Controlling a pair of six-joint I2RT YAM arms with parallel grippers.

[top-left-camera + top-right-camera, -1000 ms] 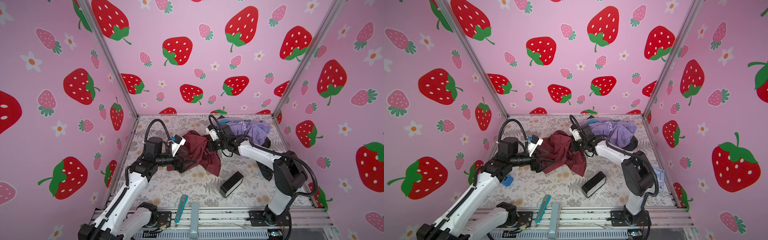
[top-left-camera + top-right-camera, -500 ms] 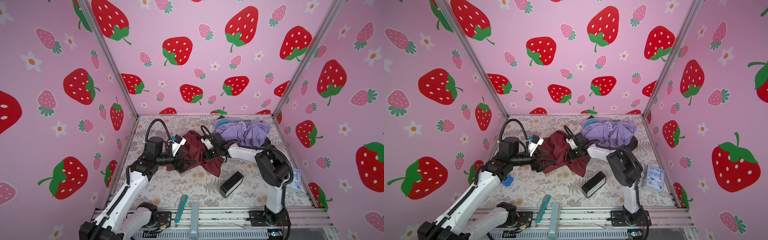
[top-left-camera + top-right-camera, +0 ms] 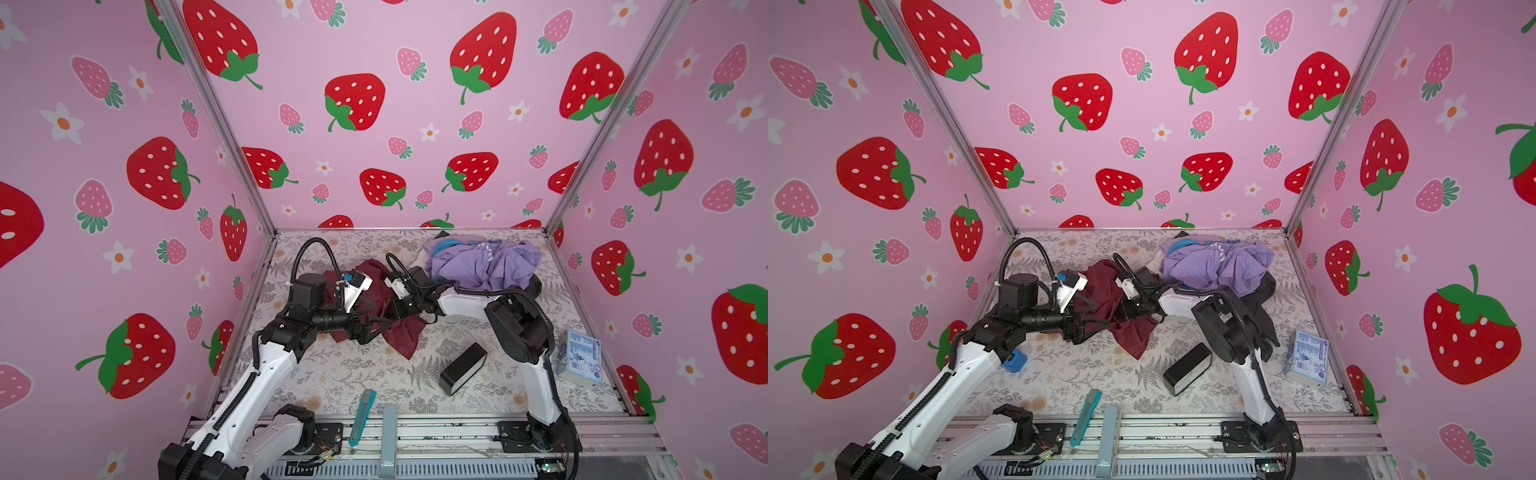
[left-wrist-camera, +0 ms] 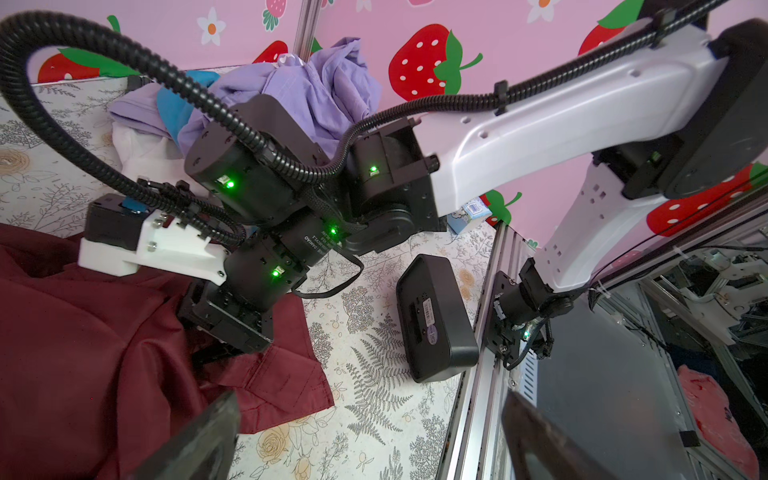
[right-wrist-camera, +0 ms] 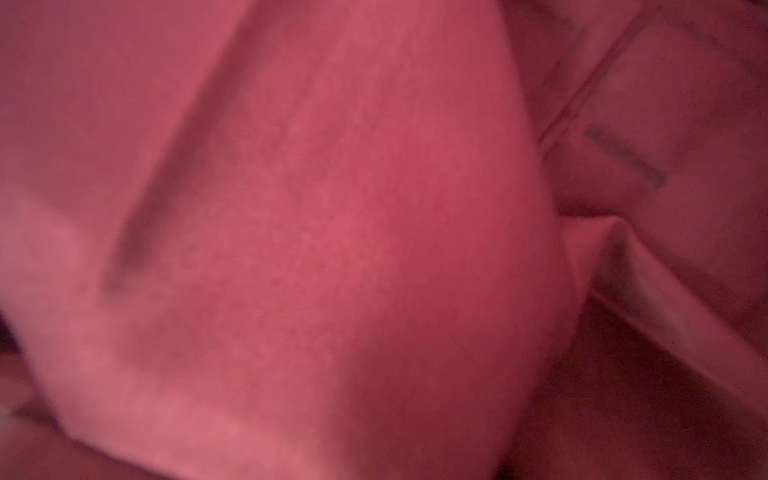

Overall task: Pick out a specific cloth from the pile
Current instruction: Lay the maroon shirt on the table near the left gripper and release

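The cloth (image 3: pixel 401 334) (image 3: pixel 1136 338) is dark maroon and lies crumpled mid-table, apart from the pile (image 3: pixel 486 266) (image 3: pixel 1219 266) of lavender, light-blue and white clothes at the back right. My right gripper (image 3: pixel 399 309) (image 3: pixel 1128 308) presses down into the cloth's top. Its fingers are buried in the folds, and its wrist view shows only blurred maroon fabric (image 5: pixel 332 208). My left gripper (image 3: pixel 376 328) (image 4: pixel 365 449) hovers at the cloth's near-left edge (image 4: pixel 83 332), open, with nothing between its fingers.
A black box (image 3: pixel 463 368) (image 4: pixel 436 320) lies in front of the cloth to the right. A blue-and-white carton (image 3: pixel 579 359) leans at the right wall. A teal utility knife (image 3: pixel 362 415) and a grey bar (image 3: pixel 389 440) sit at the front rail.
My right gripper has moved left, dragging the maroon cloth with it, its arm folding back. The left arm has hardly moved.
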